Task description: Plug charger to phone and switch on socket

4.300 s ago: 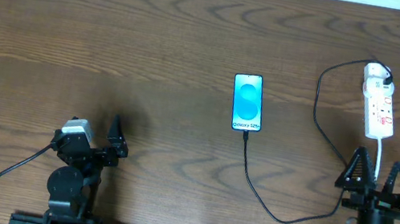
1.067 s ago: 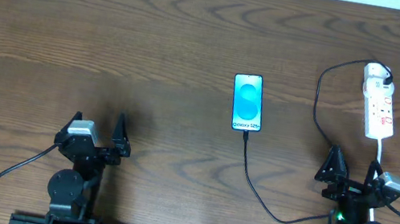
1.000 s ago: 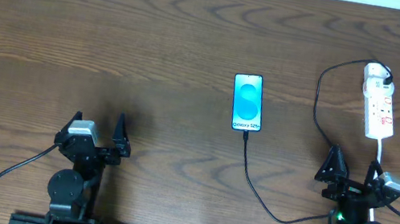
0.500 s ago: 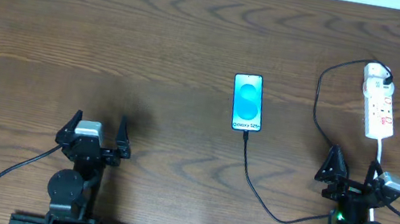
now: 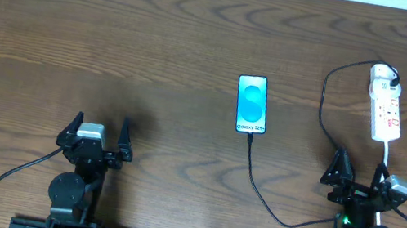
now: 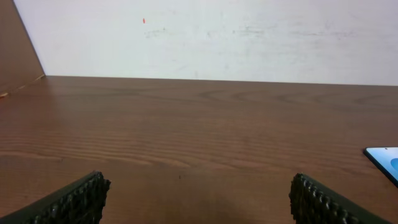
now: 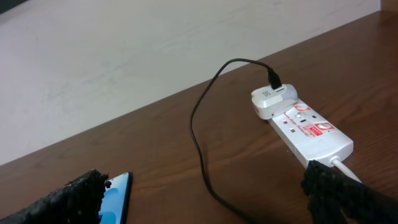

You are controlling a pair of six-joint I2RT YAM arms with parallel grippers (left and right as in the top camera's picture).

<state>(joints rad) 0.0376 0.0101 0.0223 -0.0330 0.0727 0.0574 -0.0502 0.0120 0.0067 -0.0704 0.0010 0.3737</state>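
The phone (image 5: 252, 104) lies flat at the table's middle, its cyan screen lit; its edge shows in the left wrist view (image 6: 384, 160) and the right wrist view (image 7: 116, 194). The black charger cable (image 5: 257, 191) has its tip at the phone's near end and loops right and up to the white plug (image 5: 382, 74) in the socket strip (image 5: 386, 111), which also shows in the right wrist view (image 7: 308, 129). My left gripper (image 5: 97, 128) is open and empty near the front left. My right gripper (image 5: 358, 169) is open and empty, below the socket.
The socket's thick white cord (image 5: 387, 157) runs down toward my right arm. A white wall (image 6: 205, 37) rises behind the table's far edge. A wooden side panel (image 6: 17, 56) stands at the far left.
My right arm came down and turned toward the table's middle about four seconds ago. My left gripper has turned slightly in the last second. The phone, cable and socket have not moved.
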